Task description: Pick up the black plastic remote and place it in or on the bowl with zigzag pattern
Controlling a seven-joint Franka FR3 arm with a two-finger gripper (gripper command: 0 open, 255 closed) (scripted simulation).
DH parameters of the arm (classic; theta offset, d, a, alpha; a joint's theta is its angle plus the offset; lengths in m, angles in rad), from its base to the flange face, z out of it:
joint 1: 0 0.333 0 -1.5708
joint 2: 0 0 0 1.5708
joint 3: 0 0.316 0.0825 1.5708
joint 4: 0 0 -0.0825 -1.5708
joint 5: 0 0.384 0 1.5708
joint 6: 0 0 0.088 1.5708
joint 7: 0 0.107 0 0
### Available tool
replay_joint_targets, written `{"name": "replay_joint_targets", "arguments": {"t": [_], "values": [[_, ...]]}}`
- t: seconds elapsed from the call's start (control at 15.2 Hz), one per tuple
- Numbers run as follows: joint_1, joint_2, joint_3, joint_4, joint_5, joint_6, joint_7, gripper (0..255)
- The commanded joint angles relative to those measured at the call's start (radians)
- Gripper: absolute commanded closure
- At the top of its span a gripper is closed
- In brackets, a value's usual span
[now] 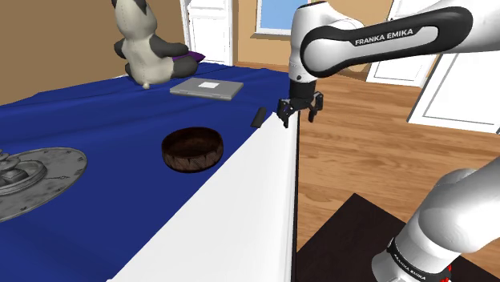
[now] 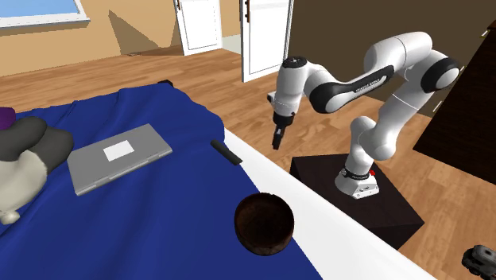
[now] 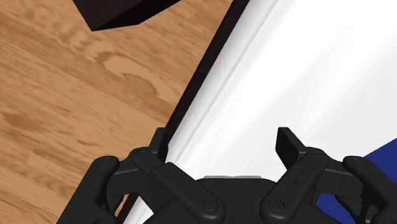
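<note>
On the blue cover (image 1: 96, 128), shoulder view, left to right: a round grey metal dish (image 1: 44, 172) is lying at the left edge; a grey-and-white plush animal (image 1: 144, 48) is sitting at the back; a dark brown bowl (image 1: 192, 150) is standing upright near the cover's white border (image 1: 240, 216); a closed grey laptop (image 1: 207, 87) is lying flat behind it. The black remote (image 1: 258, 118), slim and flat, is lying at the seam of blue and white, apart from the bowl and beyond it. The gripper (image 1: 298, 120) is hanging just beside the remote, on the shoulder view's right of it, not touching it, over the white border's outer edge. Its fingers (image 3: 160, 143) are standing spread apart, clasping nothing — white border and wooden floor (image 3: 76, 95) are showing between and beyond them. The dark stand (image 1: 344, 240) is occupying the lower right.
</note>
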Motion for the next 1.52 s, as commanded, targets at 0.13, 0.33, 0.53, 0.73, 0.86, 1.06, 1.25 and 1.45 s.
{"name": "replay_joint_targets", "arguments": {"t": [0.13,0.33,0.53,0.73,0.86,1.06,1.25,1.45], "values": [[-0.031,0.151,0.034,0.114,-0.033,0.055,0.145,0],[-0.048,0.262,0.049,0.211,-0.07,0.08,0.248,0],[-0.058,0.373,0.055,0.319,-0.111,0.092,0.347,0],[-0.06,0.484,0.051,0.438,-0.153,0.09,0.44,0],[-0.058,0.557,0.044,0.525,-0.178,0.083,0.496,0],[-0.051,0.644,0.029,0.636,-0.205,0.068,0.556,0],[-0.054,0.653,0.025,0.609,-0.21,0.104,0.559,0],[-0.057,0.664,0.022,0.585,-0.215,0.139,0.563,0]]}}
